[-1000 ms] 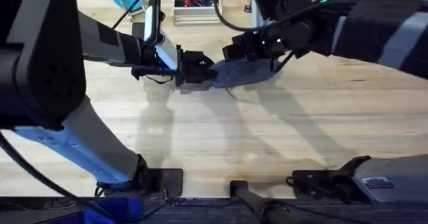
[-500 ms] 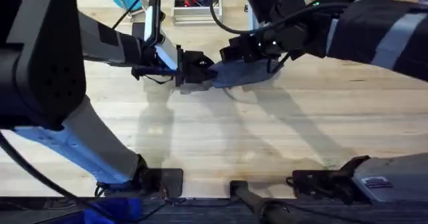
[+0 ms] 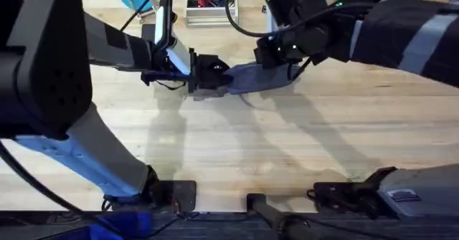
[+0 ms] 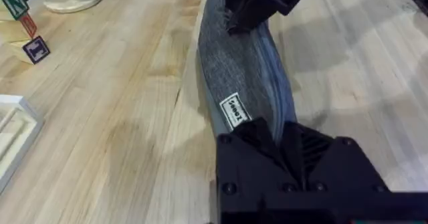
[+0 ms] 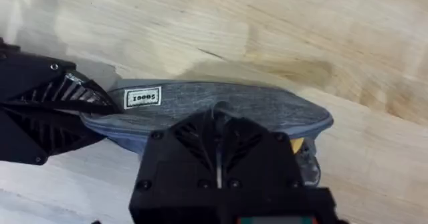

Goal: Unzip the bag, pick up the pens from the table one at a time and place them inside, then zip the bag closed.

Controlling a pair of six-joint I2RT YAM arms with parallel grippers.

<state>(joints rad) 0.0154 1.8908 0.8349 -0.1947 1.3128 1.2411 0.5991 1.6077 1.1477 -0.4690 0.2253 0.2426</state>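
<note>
Table [image 3: 237,140]: broad light wooden plank top, pale grain, carrying everything below.

Left arm [image 3: 107,43]: reaches from the lower-left base across to the middle of the far half of the table.

Right arm [image 3: 387,29]: comes in from the right, its wrist angled down over the bag.

Bag [image 3: 251,79]: long blue-grey fabric pouch lying on the table between the two grippers, lengthwise from left to right. A small white label [image 4: 235,109] sits on its side near the left arm's end. In the right wrist view a bit of tan-yellow [image 5: 297,144] shows at the far end of the bag; whether it is a pen I cannot tell.

Left gripper [image 3: 215,74]: black fingers [image 4: 257,136] closed tight on the label end of the bag, fabric pinched between them.

Right gripper [image 3: 281,57]: down on the top seam toward the bag's other end, fingers drawn together with almost no gap; from the right wrist view the fingers [image 5: 194,134] meet at the zipper line, though the pull tab itself is hidden beneath them.

Lettered wooden blocks [image 4: 23,33]: small, well apart from the bag, near the table's edge.
</note>
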